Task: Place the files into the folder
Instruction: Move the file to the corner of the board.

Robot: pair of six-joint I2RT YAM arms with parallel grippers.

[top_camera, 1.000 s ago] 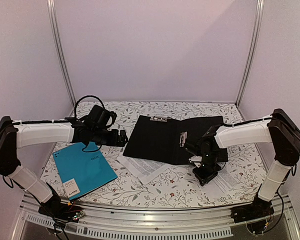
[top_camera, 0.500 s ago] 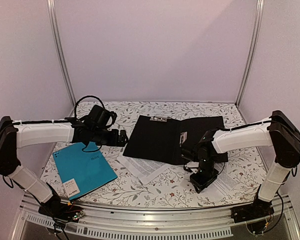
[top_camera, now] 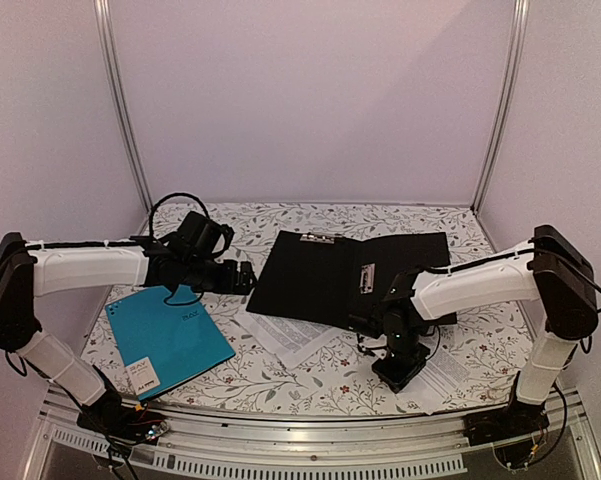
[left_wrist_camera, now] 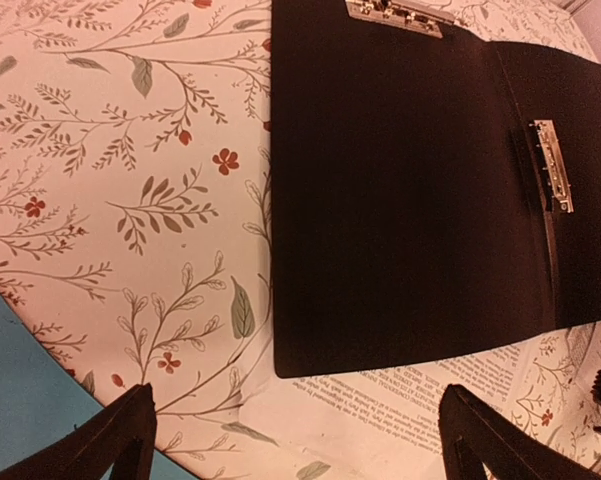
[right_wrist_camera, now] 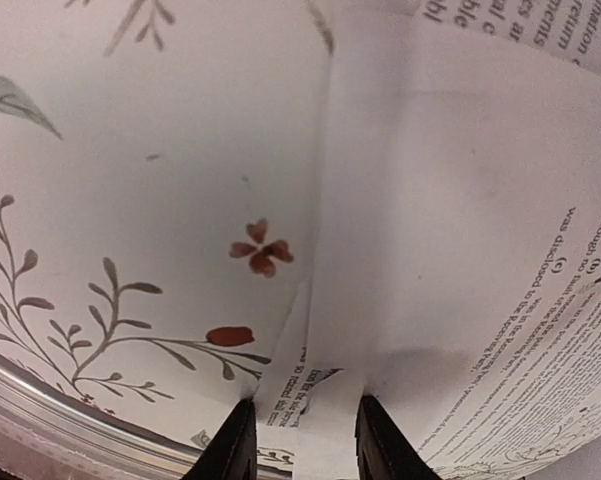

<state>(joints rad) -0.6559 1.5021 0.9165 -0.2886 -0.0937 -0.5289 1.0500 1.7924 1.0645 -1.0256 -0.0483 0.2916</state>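
The files lie on the surface, not inside the folder. Some printed sheets (top_camera: pixel 288 335) stick out from under the near edge of the black folder (top_camera: pixel 320 275). One more sheet (top_camera: pixel 452 375) lies near the right front corner. The folder is open and flat in the middle, with a silver clip (top_camera: pixel 366 276) on its inner spine.

The right hand (top_camera: pixel 392 370) points down at this right sheet. Its fingers (right_wrist_camera: pixel 235 440) stand narrow, and the paper edge (right_wrist_camera: pixel 310 390) is between them. The left hand (top_camera: pixel 242 277) is wide and holds nothing, just left of the folder. A teal folder (top_camera: pixel 170 335) lies at the front left.
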